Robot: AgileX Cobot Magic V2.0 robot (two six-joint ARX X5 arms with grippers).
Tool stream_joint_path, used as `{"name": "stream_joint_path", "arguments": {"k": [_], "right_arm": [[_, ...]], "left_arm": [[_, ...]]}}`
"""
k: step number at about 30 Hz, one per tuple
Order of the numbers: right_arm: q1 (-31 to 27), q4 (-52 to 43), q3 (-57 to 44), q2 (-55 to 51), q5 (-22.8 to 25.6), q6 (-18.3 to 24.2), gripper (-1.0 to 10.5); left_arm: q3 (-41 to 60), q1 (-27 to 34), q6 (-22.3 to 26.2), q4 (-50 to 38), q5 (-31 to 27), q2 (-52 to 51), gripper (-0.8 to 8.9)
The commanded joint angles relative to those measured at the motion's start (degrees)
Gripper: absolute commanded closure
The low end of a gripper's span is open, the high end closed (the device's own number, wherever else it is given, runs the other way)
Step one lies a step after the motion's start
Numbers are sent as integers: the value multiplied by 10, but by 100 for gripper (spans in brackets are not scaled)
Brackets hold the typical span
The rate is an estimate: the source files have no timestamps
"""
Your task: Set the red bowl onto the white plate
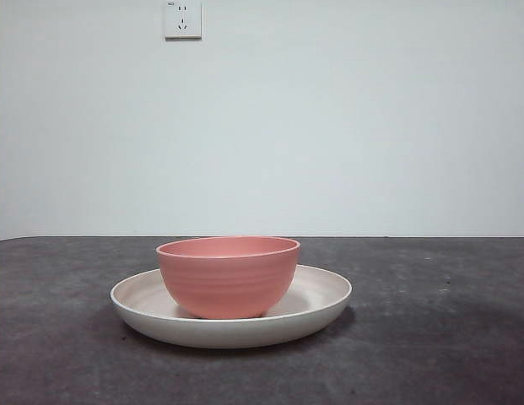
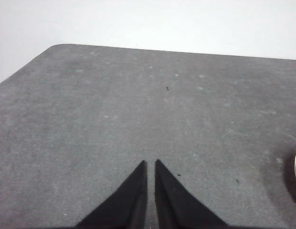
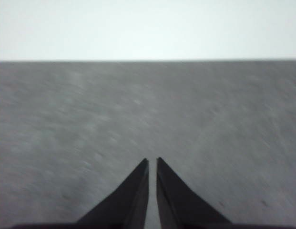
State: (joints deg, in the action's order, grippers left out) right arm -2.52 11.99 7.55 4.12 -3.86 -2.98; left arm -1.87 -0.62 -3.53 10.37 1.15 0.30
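The red bowl (image 1: 228,277) sits upright inside the white plate (image 1: 316,310), a little left of the plate's middle in the front view. It is small, round and deep, a matte coral pink with faint level ridges around its wall. The plate is wide, shallow and cream-coloured, with a sloping rim, and it rests on the dark grey counter (image 1: 447,337). I count one bowl and one plate. On the pale wall behind them hangs one white socket (image 1: 183,19); a tiny mark at its corner is too small to read. My left pincer (image 2: 150,164) hangs over bare counter with its jaws nearly together, holding nothing, and a sliver of the plate shows at the edge of its view. My right pincer (image 3: 152,162) is likewise narrow and holds nothing, above bare counter.
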Motion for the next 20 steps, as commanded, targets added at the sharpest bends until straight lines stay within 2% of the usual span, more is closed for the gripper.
{"name": "stream_joint_path", "arguments": {"k": [1, 8, 14, 20], "right_arm": [[-2, -10, -21, -19, 16, 11, 922], [-1, -17, -69, -39, 24, 21, 922], [15, -16, -69, -39, 29, 41, 923], [17, -16, -69, -39, 29, 42, 922]], "left_arm": [[12, 0, 8, 4, -3, -1, 786], [12, 0, 8, 4, -3, -1, 786], [12, 0, 8, 4, -3, -1, 786], [12, 0, 8, 4, -3, -1, 786]]}}
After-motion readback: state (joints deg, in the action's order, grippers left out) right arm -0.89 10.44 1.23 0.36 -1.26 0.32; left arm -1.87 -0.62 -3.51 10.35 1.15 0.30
